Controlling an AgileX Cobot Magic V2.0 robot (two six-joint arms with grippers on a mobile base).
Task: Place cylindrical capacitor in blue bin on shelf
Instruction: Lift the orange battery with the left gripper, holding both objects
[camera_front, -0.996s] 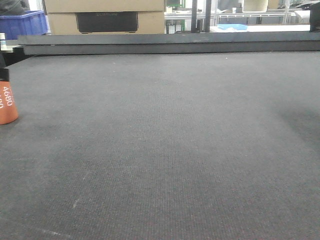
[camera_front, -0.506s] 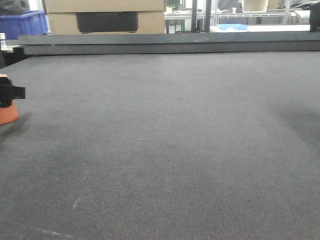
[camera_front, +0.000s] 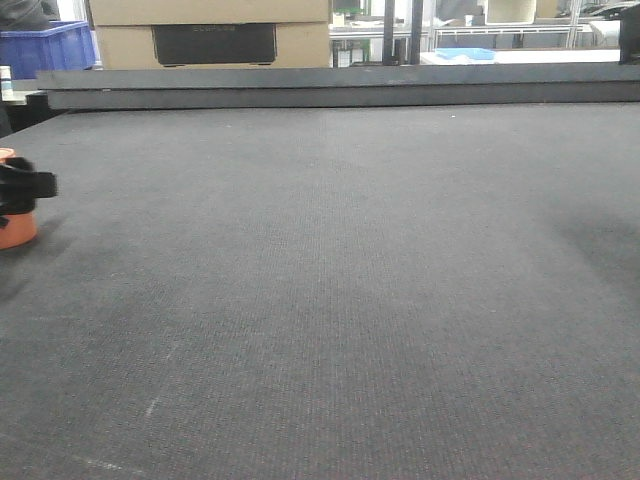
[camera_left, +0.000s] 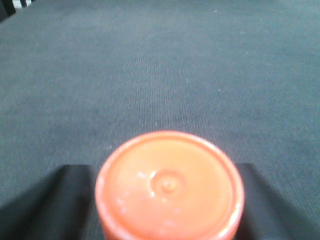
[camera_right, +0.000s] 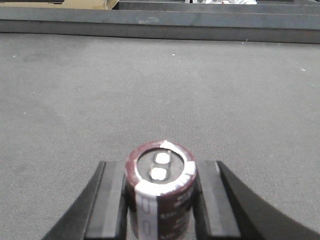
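The right gripper (camera_right: 160, 207) clamps the capacitor (camera_right: 160, 175); the left gripper (camera_left: 168, 210) grips the orange cylinder (camera_left: 169, 187) standing on the surface (camera_left: 160, 70).

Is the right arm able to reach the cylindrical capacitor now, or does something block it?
Probably yes: the cylindrical capacitor stands upright between the right gripper's fingers, close on both sides, nothing in the way. Whether they already press it, I cannot tell.
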